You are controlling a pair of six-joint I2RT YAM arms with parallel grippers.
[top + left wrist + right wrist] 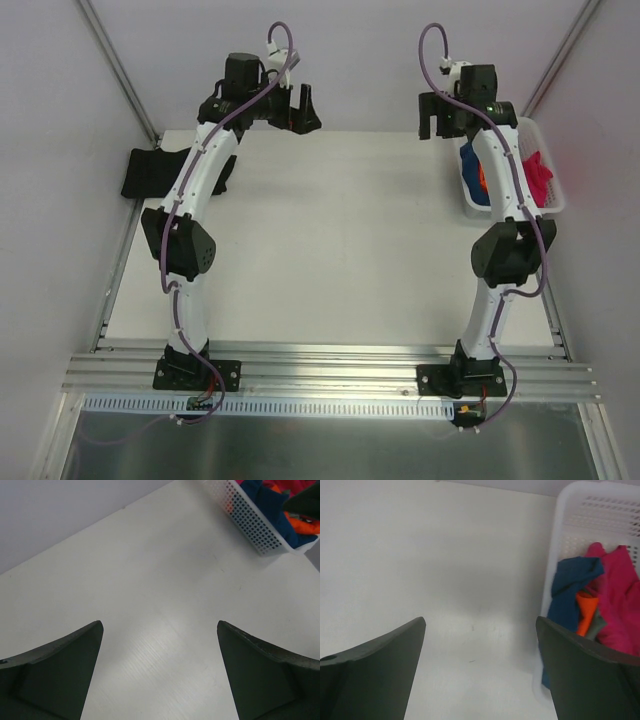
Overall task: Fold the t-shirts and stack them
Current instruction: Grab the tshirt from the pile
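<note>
A black t-shirt (150, 172) lies folded at the far left edge of the table, beside my left arm. A crimson-pink t-shirt (541, 172) lies crumpled in the white basket (555, 205) at the far right, with a blue one (570, 592), an orange one (586, 611) and a grey one (596, 625). My left gripper (292, 108) is open and empty above the far table edge. My right gripper (438, 115) is open and empty just left of the basket. In the left wrist view the basket (247, 517) shows blue cloth (265, 500) inside.
The white table (340, 240) spreads between the two arms. Grey walls stand behind and at both sides. An aluminium rail (330, 365) runs along the near edge, where the arm bases are bolted.
</note>
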